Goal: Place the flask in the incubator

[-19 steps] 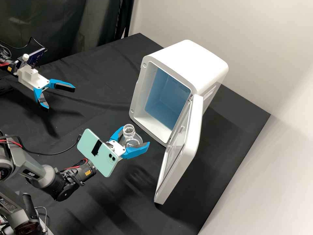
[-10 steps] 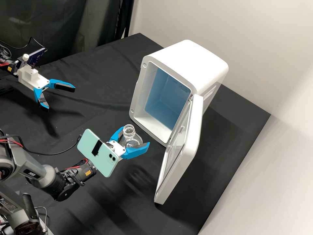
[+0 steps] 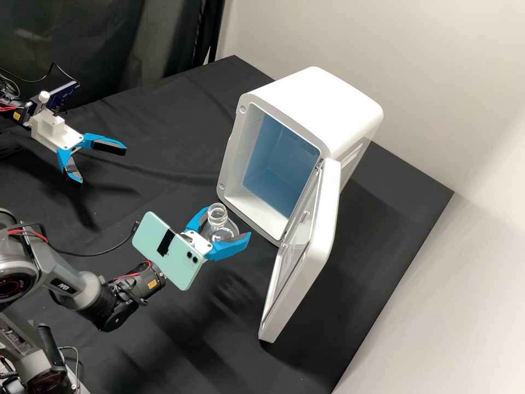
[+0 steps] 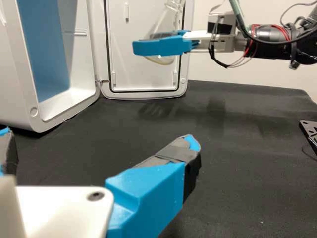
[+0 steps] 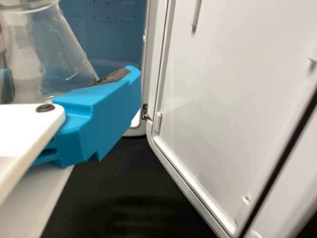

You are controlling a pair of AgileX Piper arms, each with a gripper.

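High view: black bench (image 3: 164,109) with a white incubator (image 3: 322,109) toward its far right; the right claw (image 3: 221,230) carries the flask (image 3: 217,214), and the left claw (image 3: 98,164) hangs far off to the left.
Incubator: upright, blue inside, mouth facing the arms; its door (image 3: 306,246) is swung fully open on the right side and its lower edge is near the bench.
Flask: clear glass, conical, mouth open and uppermost; held off the bench just in front of the incubator's lower front rim, outside the chamber, beside the inner face of the door.
Right claw: narrowed onto the flask, one blue finger (image 3: 232,247) on each side of the glass body.
Left claw: spread wide with nothing between the fingers, above the bench, well apart from the incubator and flask.
Left wrist view: the right claw's finger (image 4: 161,45) crosses the flask (image 4: 169,20) in front of the door (image 4: 143,69); a faint shadow lies on the bench (image 4: 237,129) below.
Right wrist view: the flask (image 5: 39,54) sits against a blue finger (image 5: 99,114), with the blue chamber behind and the door (image 5: 233,109) alongside.
Phone: a mint-green phone (image 3: 169,257) is fixed on the right arm's wrist, just behind the claw.
Cable: a thin black cable (image 3: 93,253) hangs between the phone and that arm.
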